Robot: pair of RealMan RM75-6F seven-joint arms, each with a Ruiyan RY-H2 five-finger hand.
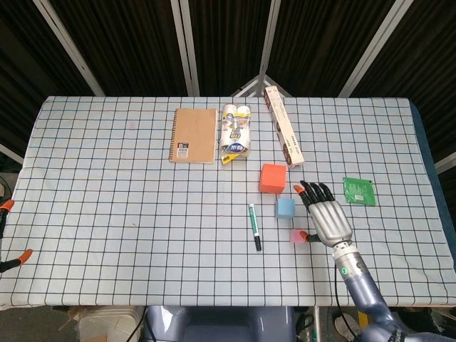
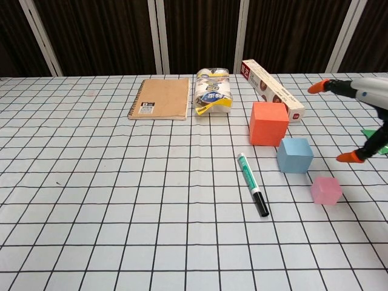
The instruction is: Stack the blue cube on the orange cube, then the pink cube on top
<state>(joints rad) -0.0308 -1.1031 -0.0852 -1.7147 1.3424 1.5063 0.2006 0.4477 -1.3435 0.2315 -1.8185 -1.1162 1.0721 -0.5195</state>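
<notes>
Well, no real containers on the worktop (image 1: pixel 107 214), only packs: a long narrow carton (image 1: pixel 283 134) w/ red print, closed, contents not visible, and a clear plastic pack of rolls (image 1: pixel 236 132) w/ yellow-blue label, rolls seen inside. Next to the pack, on its left, lies a spiral notebook (image 1: pixel 193 135) w/ brown kraft cover, flat. A green foil sachet (image 1: pixel 358 190) lies flat far to the right. A marker (image 1: pixel 254 226), green body and black cap, lies in front of the cubes, to their left.

Worktop has white cloth w/ black grid, smooth, few creases.

Cubes look matte, sharp edges. Orange cube (image 1: pixel 272 178) is the biggest, blue cube (image 1: pixel 285 207) smaller, just in front of it, pink cube (image 1: pixel 298 236) the smallest and nearest to me. All three sit separate on the cloth, nothing stacked.

My right hand (image 1: pixel 327 216) is metal-grey w/ black fingers (image 1: pixel 314 191) and orange tips, fingers straight and apart, holding nothing. It hovers just right of the blue cube, thumb tip close to the pink cube; touching or not, cannot tell. In chest view orange tips and part of the grey hand at the right edge show.

My left hand (image 1: pixel 8 239): only orange tips and parts of the black fingers at the left edge in head view, state cannot tell.
</notes>
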